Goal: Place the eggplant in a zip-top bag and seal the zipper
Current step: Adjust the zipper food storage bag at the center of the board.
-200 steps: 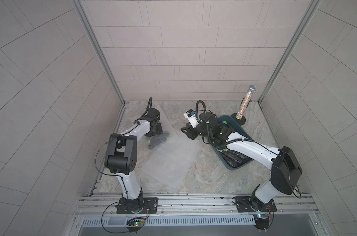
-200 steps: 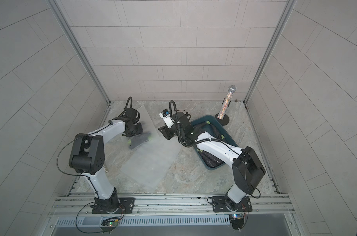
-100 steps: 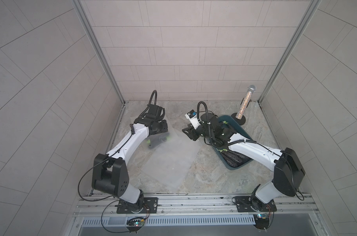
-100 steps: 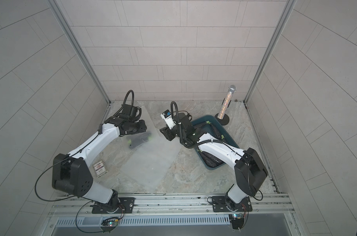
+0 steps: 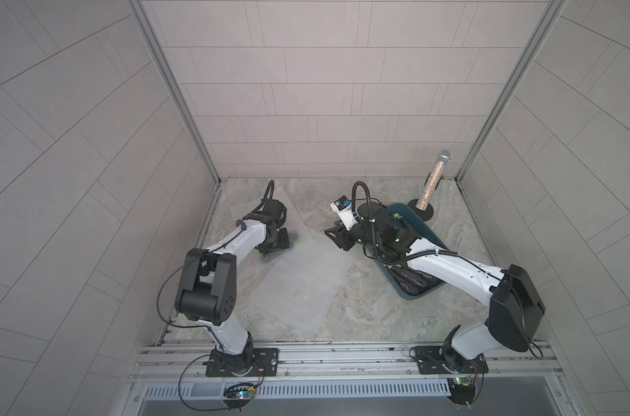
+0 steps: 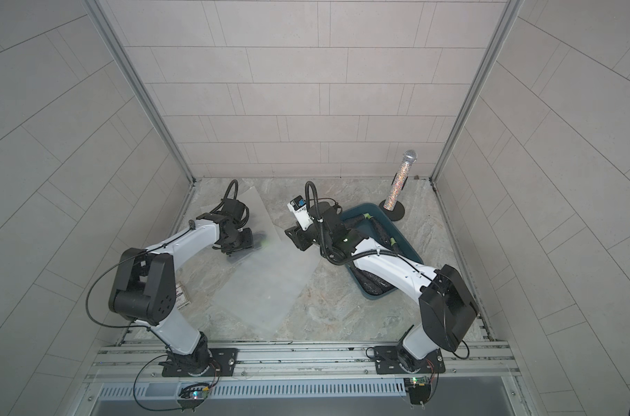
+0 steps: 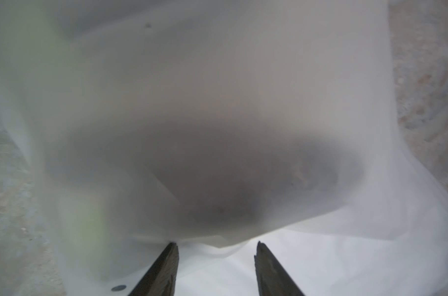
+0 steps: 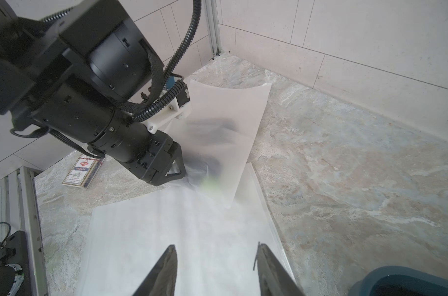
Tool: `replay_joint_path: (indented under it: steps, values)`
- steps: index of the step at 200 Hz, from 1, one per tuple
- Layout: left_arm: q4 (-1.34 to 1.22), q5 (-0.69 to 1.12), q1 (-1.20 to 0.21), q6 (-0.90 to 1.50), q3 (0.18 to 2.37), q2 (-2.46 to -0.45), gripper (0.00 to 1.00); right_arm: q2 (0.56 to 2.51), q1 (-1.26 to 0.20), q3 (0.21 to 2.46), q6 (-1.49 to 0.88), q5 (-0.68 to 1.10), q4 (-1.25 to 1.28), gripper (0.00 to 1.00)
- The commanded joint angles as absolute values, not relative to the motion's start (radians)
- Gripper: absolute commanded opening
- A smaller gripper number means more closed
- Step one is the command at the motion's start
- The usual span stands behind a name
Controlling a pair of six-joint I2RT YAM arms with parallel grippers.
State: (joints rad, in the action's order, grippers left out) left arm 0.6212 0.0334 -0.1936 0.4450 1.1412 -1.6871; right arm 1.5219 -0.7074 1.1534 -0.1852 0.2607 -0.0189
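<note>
Marble tabletop (image 5: 360, 317), bag (image 5: 299, 288) corner near bin (image 5: 412, 293), walls (image 5: 324, 90) close

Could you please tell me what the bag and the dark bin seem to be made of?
Bag: likely thin frosted plastic film; milky, translucent, and it curls and folds softly. Bin: probably moulded plastic, matte dark teal, with a smooth rounded rim.

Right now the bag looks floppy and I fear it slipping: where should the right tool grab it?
Probably the bag's lifted flap, by its free edge, from the right arm's side. That edge stands off the table, so the right tool can close on it; the rest lies flat.
</note>
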Motion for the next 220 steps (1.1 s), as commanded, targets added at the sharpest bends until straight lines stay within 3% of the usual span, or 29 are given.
replay_joint_path:
  steps: [1,52,96,220]
  values:
    - [0.599,-0.127,-0.190,0.451,1.191,-1.709,0.54,1.495,-0.704,1.144,-0.205,0.262,-0.001,0.51]
    - [0.508,-0.195,-0.183,0.493,1.203,-1.749,0.55,1.493,-0.704,1.130,-0.215,0.287,0.009,0.51]
    - [0.433,-0.052,-0.182,0.521,1.254,-1.826,0.55,1.489,-0.704,1.114,-0.225,0.303,0.020,0.51]
    - [0.644,-0.308,-0.085,0.397,1.350,-1.867,0.52,1.458,-0.704,1.090,-0.233,0.287,-0.015,0.51]
